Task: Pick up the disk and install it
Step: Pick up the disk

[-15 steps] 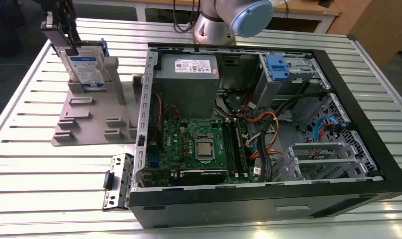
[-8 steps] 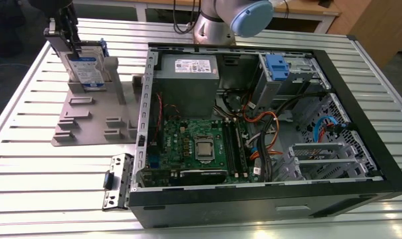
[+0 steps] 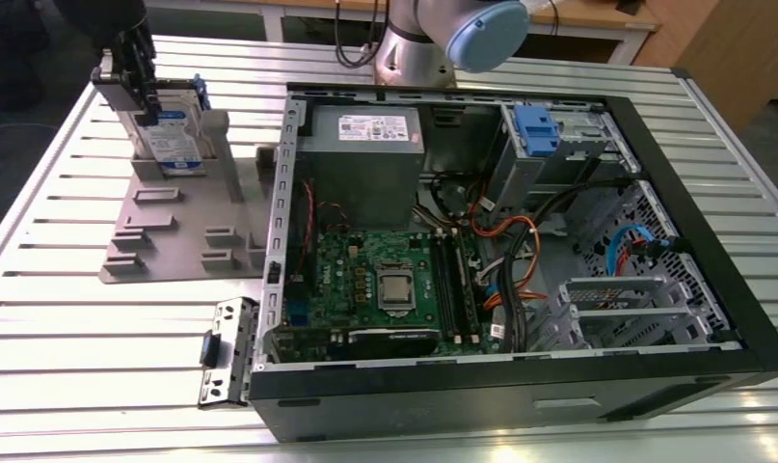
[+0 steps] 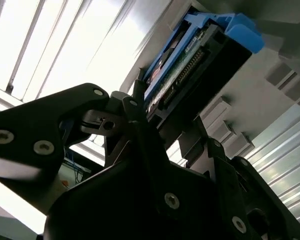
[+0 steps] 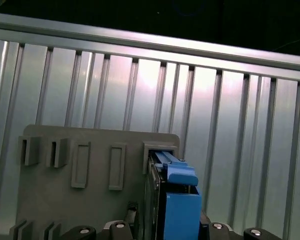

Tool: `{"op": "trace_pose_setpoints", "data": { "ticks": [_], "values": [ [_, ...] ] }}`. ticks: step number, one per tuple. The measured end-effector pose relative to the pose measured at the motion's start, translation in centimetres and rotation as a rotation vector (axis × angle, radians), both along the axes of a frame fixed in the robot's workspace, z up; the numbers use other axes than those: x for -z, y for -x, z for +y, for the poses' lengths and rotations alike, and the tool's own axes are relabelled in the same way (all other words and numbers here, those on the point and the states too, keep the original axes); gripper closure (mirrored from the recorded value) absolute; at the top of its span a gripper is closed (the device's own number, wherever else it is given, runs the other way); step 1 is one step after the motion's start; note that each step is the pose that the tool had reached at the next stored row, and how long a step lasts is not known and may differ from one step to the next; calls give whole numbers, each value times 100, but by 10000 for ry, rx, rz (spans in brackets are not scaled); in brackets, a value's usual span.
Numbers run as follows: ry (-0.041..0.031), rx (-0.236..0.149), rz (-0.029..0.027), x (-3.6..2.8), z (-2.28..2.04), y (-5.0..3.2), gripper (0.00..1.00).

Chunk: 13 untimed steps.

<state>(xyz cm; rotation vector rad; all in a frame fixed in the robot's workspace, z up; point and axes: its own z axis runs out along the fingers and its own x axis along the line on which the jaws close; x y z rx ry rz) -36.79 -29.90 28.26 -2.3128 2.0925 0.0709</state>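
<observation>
Disk [image 3: 176,135] stands on edge, long axis vertical, in grey holder [image 3: 150,210]

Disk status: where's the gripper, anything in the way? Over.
Gripper at the disk, grasp unconfirmed. Disk upright in grey stand, outside the open case. Nothing seen blocking it.

Disk [image 3: 177,135]: flat silver drive with a white-and-blue label on its broad face and a bright blue caddy [image 5: 182,210] along its edges.

Pose: upright on edge, label turned toward the exterior view.

Seat: lower end stands in a slot at the far end of the grey holder [image 3: 170,227].

Position in the exterior view: about 10 o'clock from the open computer case [image 3: 427,400], apart from it.

Second wrist view: dark underside with a connector row, and a blue caddy tab at the end.
</observation>
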Motion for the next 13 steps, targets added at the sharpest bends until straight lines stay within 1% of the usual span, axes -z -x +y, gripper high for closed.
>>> {"op": "trace_pose_setpoints", "data": {
  "ticks": [2, 3, 13],
  "values": [
    [2, 357, -5, 28, 0, 0, 47],
    [3, 476, -4, 36, 3, 1, 47],
    [3, 481, -4, 41, 7, 0, 47]
  ]
}}
